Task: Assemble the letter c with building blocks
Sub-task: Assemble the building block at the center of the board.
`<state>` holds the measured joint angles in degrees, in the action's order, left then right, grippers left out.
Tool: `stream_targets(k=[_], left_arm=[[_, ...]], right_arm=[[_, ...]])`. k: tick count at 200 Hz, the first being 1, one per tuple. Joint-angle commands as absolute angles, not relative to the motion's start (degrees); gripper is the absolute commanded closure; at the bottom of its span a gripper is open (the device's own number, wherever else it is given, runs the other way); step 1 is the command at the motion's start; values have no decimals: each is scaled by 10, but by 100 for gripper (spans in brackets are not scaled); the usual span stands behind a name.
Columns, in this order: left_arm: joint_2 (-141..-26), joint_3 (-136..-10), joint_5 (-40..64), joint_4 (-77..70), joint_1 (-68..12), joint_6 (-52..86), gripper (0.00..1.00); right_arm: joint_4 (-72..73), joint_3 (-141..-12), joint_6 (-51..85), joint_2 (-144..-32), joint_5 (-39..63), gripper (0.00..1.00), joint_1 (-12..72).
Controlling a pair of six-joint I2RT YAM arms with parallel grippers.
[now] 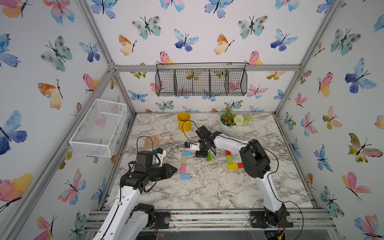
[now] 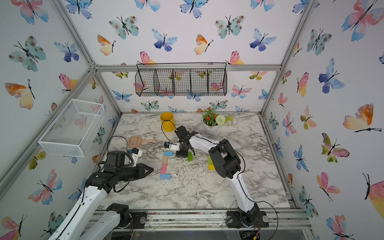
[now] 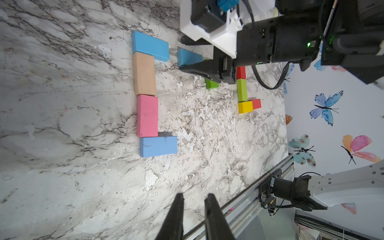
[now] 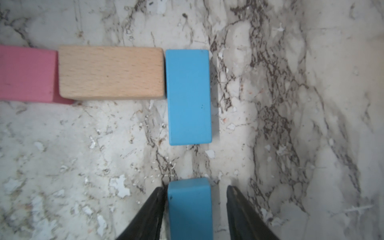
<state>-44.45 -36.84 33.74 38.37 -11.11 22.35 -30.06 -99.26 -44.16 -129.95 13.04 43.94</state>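
Four building blocks lie in a C outline: a blue block point(image 1: 186, 153) point(image 4: 188, 96), a tan block point(image 1: 183, 159) point(image 4: 111, 72), a pink block point(image 1: 183, 168) point(image 3: 147, 115) and a second blue block point(image 1: 185, 176) point(image 3: 158, 146). My right gripper point(image 1: 200, 154) point(image 4: 195, 189) is down at the table, open around another blue block point(image 4: 190, 207) point(image 3: 188, 57). One finger touches the block and the other stands clear of it. This blue block sits just off the first blue block's end. My left gripper point(image 1: 174, 170) point(image 3: 194, 195) hovers beside the C. Its fingers are barely apart and empty.
A green block point(image 1: 208, 156) lies right of my right gripper. Red, green and yellow blocks point(image 1: 229, 159) form an L further right. A tan scoop point(image 1: 151, 141), a yellow cup point(image 1: 184, 121) and a flower pot point(image 1: 228, 126) stand at the back. A white basket point(image 1: 99, 126) hangs on the left wall.
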Motion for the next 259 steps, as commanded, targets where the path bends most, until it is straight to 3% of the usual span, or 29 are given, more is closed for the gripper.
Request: stream_targets(k=[1, 35, 80, 168, 259], left_arm=[[-451, -372, 333, 377, -113, 224, 78], [-449, -371, 340, 377, -113, 220, 78], [-438, -373, 343, 371, -113, 223, 78], [-443, -368, 356, 352, -113, 231, 78], [-443, -367, 360, 351, -113, 227, 78]], right_arm=[[-316, -965, -443, -1290, 108, 43, 437], [-315, -955, -443, -1287, 103, 44, 432], [-318, -951, -451, -1288, 107, 59, 429], [-336, -995, -456, -1314, 145, 70, 430], [-349, -1025, -453, -1337, 155, 72, 445]])
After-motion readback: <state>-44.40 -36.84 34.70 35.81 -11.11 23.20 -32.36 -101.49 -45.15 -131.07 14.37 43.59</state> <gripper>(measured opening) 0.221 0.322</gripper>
